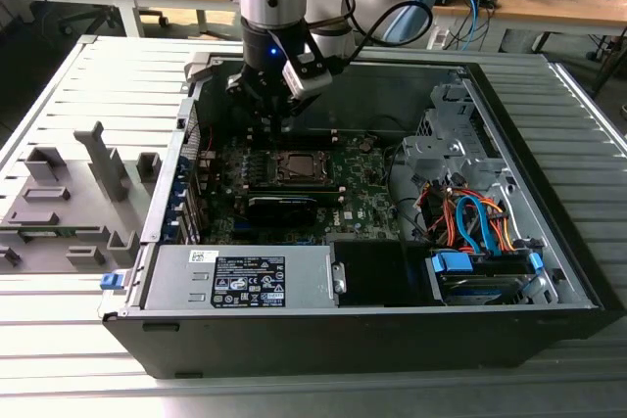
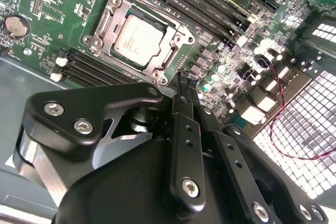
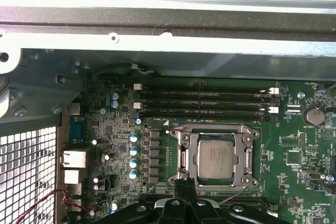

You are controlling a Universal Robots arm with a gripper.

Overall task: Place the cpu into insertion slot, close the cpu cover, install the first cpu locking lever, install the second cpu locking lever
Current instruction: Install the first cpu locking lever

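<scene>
Two fingers (image 2: 184,114) are pressed together with nothing visible between them, their tips just beside a corner of the cpu cover (image 2: 169,59). The cover lies flat around the cpu (image 2: 137,41), which sits in the insertion slot (image 3: 216,136) on the green board (image 1: 362,178).

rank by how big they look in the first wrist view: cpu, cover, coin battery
1. cover, the frame reaching past the cpu on every side
2. cpu
3. coin battery, clearly smallest
</scene>
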